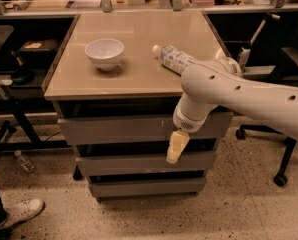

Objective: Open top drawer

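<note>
The grey cabinet under the tan tabletop (139, 79) has three stacked drawers. The top drawer (114, 129) is the widest, with a flat handleless front and small white scratches right of centre. A dark gap shows above it, under the tabletop. My gripper (175, 148) hangs from the white arm (239, 94) that comes in from the right. It points down in front of the top drawer's lower edge, right of centre, over the gap above the middle drawer (129, 163). The bottom drawer (144, 186) sits lowest and narrowest.
A white bowl (104, 52) and a plastic bottle (173, 58) lying on its side are on the tabletop. An office chair base (281, 176) stands at the right. A person's shoe (21, 211) and a small bottle (24, 162) are on the floor at the left.
</note>
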Controlling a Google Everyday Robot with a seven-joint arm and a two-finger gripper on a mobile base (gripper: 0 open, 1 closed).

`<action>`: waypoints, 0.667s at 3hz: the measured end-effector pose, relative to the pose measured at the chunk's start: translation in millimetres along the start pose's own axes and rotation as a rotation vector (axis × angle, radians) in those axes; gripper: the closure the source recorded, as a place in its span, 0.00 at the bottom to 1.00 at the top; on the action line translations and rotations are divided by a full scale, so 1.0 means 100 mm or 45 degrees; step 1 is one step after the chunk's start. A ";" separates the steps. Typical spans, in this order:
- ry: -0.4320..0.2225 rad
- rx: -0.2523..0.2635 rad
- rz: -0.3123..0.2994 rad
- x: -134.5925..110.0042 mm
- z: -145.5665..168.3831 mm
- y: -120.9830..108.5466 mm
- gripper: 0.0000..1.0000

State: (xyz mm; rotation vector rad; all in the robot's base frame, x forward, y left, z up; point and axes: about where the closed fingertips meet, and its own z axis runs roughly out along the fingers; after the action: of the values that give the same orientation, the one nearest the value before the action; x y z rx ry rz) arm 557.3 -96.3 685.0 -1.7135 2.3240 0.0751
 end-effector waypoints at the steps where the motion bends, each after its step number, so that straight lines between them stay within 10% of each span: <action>1: 0.013 0.018 -0.011 0.01 0.05 -0.04 0.00; 2: 0.032 0.012 -0.040 -0.03 0.24 -0.16 0.00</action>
State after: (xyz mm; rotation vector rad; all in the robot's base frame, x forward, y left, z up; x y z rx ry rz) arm 577.3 -93.7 664.1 -1.7556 2.3105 0.0373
